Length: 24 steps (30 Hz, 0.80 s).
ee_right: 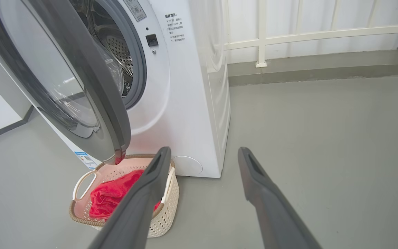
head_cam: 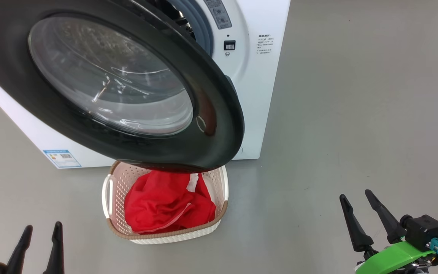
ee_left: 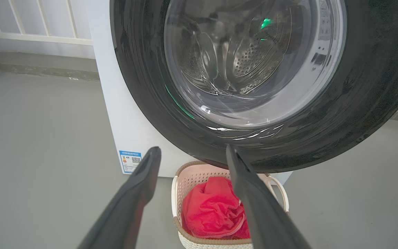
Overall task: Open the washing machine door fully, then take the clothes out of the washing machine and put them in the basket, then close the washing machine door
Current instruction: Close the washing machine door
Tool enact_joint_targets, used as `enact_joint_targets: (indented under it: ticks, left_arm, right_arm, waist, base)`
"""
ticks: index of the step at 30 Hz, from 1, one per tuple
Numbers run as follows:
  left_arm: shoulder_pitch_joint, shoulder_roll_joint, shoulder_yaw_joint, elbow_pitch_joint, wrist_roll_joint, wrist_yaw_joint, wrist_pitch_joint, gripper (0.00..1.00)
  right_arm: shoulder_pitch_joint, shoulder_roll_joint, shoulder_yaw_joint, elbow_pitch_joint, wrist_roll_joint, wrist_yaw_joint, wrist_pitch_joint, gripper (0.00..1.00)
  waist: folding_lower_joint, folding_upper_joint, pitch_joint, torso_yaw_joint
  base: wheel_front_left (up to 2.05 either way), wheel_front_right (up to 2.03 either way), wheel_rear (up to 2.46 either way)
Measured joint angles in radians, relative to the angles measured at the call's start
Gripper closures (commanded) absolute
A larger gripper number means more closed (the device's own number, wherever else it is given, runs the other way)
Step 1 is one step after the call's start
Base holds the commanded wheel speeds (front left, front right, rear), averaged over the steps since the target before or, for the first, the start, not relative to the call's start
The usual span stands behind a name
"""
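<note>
Since the clothes (head_cam: 165, 205), one red garment with white trim, lie bunched in the basket (head_cam: 122, 182) on the floor (head_cam: 356, 95), just before the washing machine (head_cam: 257, 95), the step in hand is judged to be the last: shutting the washing machine door (head_cam: 222, 129). Door: glossy black ring round a clear bowl window (head_cam: 108, 76), hinged on the robot's left, standing part open, its lower edge overhanging the basket's far end; whether the two touch cannot be told. Drum (ee_right: 116, 48): bare metal seen past the grey gasket (ee_right: 141, 69), no fabric seen inside. Left hand (head_cam: 43, 225): low at the near left, fingers (head_cam: 56, 247) spread wide, holding nothing, well apart from the door. Right hand (head_cam: 355, 194): low at the near right, likewise wide and empty, on the side of the door's free edge. Method advised: lay a finger flat on the black ring close to the free edge, not on the glass; push along the door's arc toward the latch (head_cam: 229, 45) beside the gasket; keep fingers out of the closing gap; press until the door seats flush; watch that the lower edge passes the basket rim without dragging it
</note>
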Motion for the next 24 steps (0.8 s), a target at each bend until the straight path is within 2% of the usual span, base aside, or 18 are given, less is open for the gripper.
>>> enact_joint_targets:
  ticks: [24]
  left_arm:
    - [0.000, -0.001, 0.002, -0.017, 0.003, 0.000, 0.000, 0.00]
  right_arm:
    - [0.000, -0.003, 0.000, -0.002, 0.000, 0.000, 0.000, 0.00]
  waist:
    - [0.0000, 0.0000, -0.007, 0.002]
  base:
    - [0.00, 0.00, 0.00]
